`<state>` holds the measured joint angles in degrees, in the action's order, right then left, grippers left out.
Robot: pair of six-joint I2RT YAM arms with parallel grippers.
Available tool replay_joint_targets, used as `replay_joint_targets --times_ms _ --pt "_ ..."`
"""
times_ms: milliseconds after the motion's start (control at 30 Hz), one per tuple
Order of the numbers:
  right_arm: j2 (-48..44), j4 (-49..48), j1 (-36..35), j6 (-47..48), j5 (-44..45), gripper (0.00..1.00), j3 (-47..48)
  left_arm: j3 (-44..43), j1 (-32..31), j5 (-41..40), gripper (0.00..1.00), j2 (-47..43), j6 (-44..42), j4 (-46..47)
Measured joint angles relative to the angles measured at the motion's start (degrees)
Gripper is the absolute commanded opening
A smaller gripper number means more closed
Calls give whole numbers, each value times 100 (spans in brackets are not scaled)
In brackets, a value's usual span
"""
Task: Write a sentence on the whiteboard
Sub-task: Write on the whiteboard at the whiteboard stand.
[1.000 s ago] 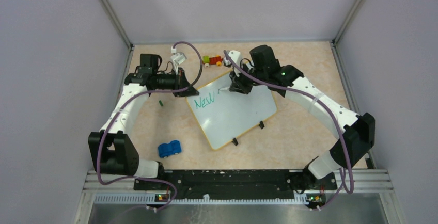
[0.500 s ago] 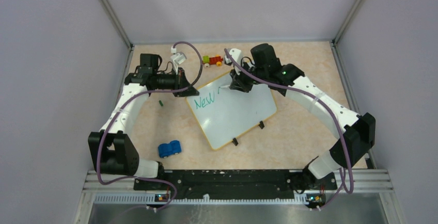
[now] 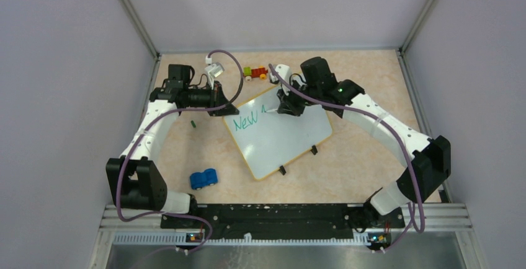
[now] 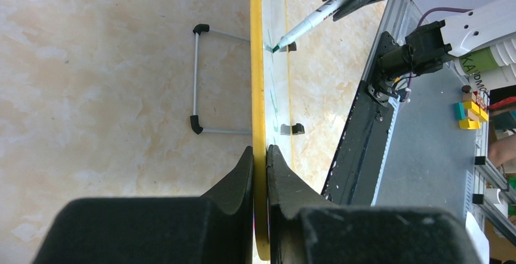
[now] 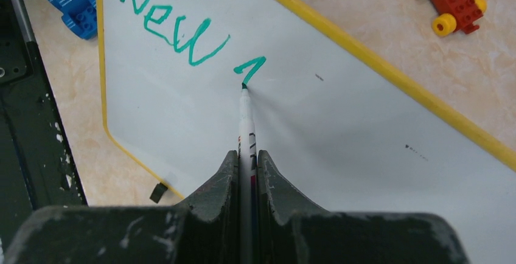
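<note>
The whiteboard (image 3: 285,142) lies tilted on the table, white with a yellow rim. Green writing on it reads "New" (image 3: 245,121), with a short fresh stroke (image 5: 251,68) after it. My left gripper (image 4: 260,154) is shut on the board's yellow rim (image 4: 256,81) at its far left corner (image 3: 224,109). My right gripper (image 5: 247,157) is shut on a white marker (image 5: 246,124) whose green tip touches the board at the end of the fresh stroke. In the left wrist view the marker (image 4: 307,25) meets the board edge-on.
A blue toy car (image 3: 203,178) sits near the left arm's base. A red, yellow and green brick toy (image 3: 255,72) lies behind the board. A small green marker cap (image 3: 193,123) lies left of the board. Black clips (image 3: 314,150) sit on the board's near edge.
The right gripper has moved the marker slightly right and nearer, drawing a short green stroke after "New". The left gripper and the board have not moved.
</note>
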<state>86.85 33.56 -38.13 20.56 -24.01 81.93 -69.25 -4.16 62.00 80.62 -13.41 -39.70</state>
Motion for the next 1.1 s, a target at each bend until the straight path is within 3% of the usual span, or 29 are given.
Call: replay_joint_targets --times_ms 633,1100 --pt "-160 107 -472 -17 120 0 -461 -20 0 66 0 15 0 -42" --pt "-92 181 -455 -15 295 0 337 -28 -7 70 0 15 0 -59"
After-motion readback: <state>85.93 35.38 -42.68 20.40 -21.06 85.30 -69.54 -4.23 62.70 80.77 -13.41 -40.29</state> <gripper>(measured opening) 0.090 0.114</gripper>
